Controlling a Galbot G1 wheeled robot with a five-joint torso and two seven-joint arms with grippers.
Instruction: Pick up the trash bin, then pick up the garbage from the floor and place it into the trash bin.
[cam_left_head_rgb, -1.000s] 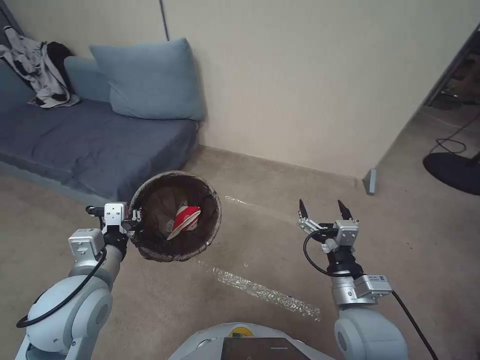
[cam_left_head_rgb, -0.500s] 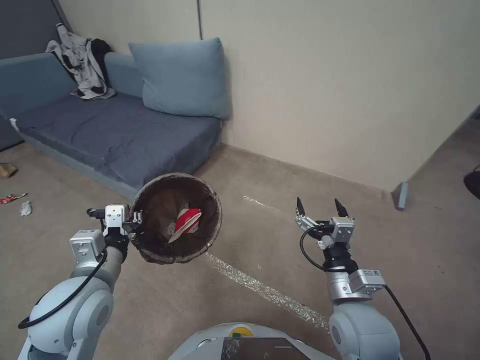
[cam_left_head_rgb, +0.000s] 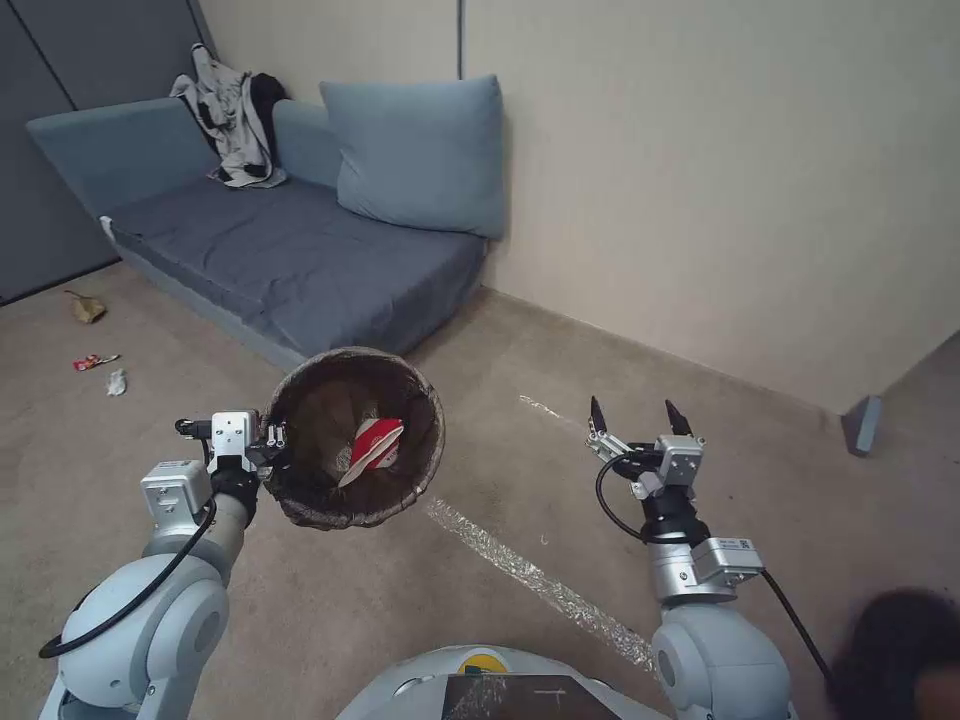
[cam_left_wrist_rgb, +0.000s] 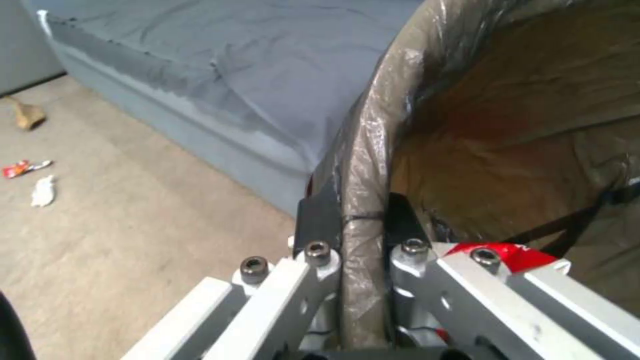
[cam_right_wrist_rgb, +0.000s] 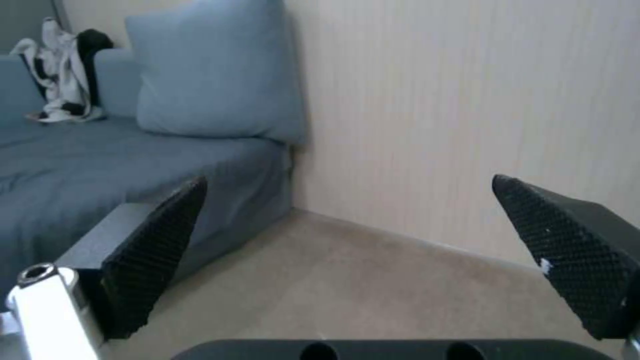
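My left gripper (cam_left_head_rgb: 268, 437) is shut on the near rim of the trash bin (cam_left_head_rgb: 320, 405), holding it off the carpet at the left. Its dark brown bag is folded over the rim (cam_left_wrist_rgb: 373, 145), pinched between the left fingers (cam_left_wrist_rgb: 320, 220). A red-and-white carton (cam_left_head_rgb: 372, 443) lies inside the bin. More garbage lies on the floor at the far left: a tan paper bag (cam_left_head_rgb: 87, 307), a red wrapper (cam_left_head_rgb: 93, 361) and a white scrap (cam_left_head_rgb: 117, 381). My right gripper (cam_left_head_rgb: 635, 415) hangs open and empty over the carpet, its black pads (cam_right_wrist_rgb: 160, 245) wide apart.
A blue-grey sofa (cam_left_head_rgb: 300, 250) with a large cushion (cam_left_head_rgb: 420, 155) and a heap of clothes (cam_left_head_rgb: 235, 115) stands against the wall behind the bin. A shiny strip (cam_left_head_rgb: 540, 580) crosses the carpet. A dark blurred shape (cam_left_head_rgb: 900, 650) sits at the lower right corner.
The whole picture has shifted right, so the camera has turned left; the floor litter and a dark panel have come into view at the left. Both arms keep their pose.
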